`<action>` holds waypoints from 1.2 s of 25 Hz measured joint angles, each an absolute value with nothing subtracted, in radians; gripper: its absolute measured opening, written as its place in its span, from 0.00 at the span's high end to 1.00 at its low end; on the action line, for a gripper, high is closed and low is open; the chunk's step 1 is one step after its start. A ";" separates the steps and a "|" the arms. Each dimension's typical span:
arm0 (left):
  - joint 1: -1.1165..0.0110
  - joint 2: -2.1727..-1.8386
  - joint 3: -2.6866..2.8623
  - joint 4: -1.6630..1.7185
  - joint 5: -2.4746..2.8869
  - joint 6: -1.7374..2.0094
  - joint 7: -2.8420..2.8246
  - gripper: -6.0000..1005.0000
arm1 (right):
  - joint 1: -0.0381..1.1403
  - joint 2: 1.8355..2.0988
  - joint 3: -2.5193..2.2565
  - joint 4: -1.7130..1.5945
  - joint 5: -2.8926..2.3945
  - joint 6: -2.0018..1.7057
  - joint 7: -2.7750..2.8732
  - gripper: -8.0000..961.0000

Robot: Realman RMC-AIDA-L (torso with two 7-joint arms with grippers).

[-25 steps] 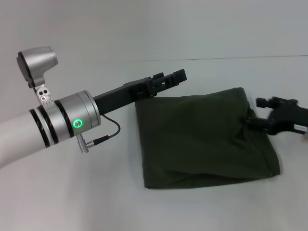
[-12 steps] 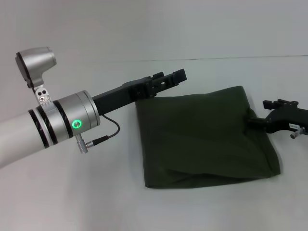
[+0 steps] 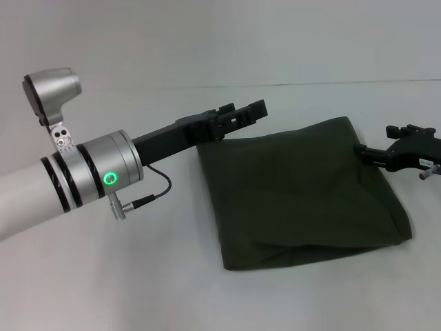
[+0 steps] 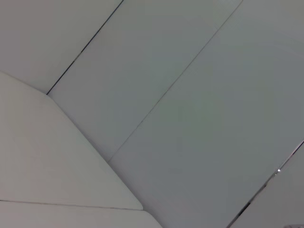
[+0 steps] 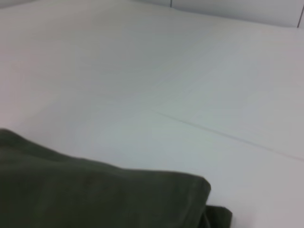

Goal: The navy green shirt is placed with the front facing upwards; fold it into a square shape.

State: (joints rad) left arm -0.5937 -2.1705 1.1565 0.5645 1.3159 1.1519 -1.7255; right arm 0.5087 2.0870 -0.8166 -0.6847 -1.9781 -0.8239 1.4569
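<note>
The shirt (image 3: 303, 193) has slid toward the right on the white tabletop (image 3: 103, 289) since a second ago, because the right tool (image 3: 368, 153), closed on its right edge, pulled it. It is already a rough square of soft matte cotton, so only squaring seems left. The left tool (image 3: 241, 114) hovers at the far-left corner; it is open.

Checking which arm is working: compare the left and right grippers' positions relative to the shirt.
The left gripper hangs above the table by the navy green shirt's far left corner, apart from it. The right gripper sits at the shirt's right edge, touching the cloth. Both are black.
</note>
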 joint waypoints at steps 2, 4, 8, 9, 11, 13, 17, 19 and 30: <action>-0.594 -2.171 1.157 0.564 1.317 1.152 -1.726 0.17 | 0.487 2.090 -0.819 -0.721 -1.978 -0.871 1.464 0.15; -0.594 -2.171 1.157 0.564 1.317 1.152 -1.726 0.17 | 0.464 2.095 -0.825 -0.756 -1.977 -0.946 1.465 0.15; -0.592 -2.171 1.157 0.560 1.316 1.151 -1.726 0.17 | 0.448 2.096 -0.835 -0.768 -1.982 -1.040 1.465 0.15; -0.592 -2.171 1.157 0.560 1.316 1.151 -1.726 0.17 | 0.445 2.096 -0.842 -0.766 -1.984 -1.046 1.465 0.15; -0.592 -2.171 1.157 0.558 1.314 1.149 -1.726 0.17 | 0.439 2.096 -0.865 -0.758 -1.984 -1.040 1.466 0.15; -0.592 -2.171 1.157 0.558 1.312 1.148 -1.726 0.17 | 0.433 2.096 -0.887 -0.751 -1.985 -1.025 1.467 0.15; -0.594 -2.171 1.157 0.558 1.312 1.149 -1.726 0.18 | 0.414 2.096 -0.899 -0.743 -1.986 -0.983 1.469 0.15; -0.595 -2.171 1.157 0.558 1.311 1.149 -1.726 0.18 | 0.404 2.095 -0.887 -0.743 -1.986 -0.970 1.469 0.15; -0.597 -2.171 1.157 0.557 1.310 1.146 -1.726 0.18 | 0.375 2.092 -0.818 -0.743 -1.971 -0.921 1.478 0.15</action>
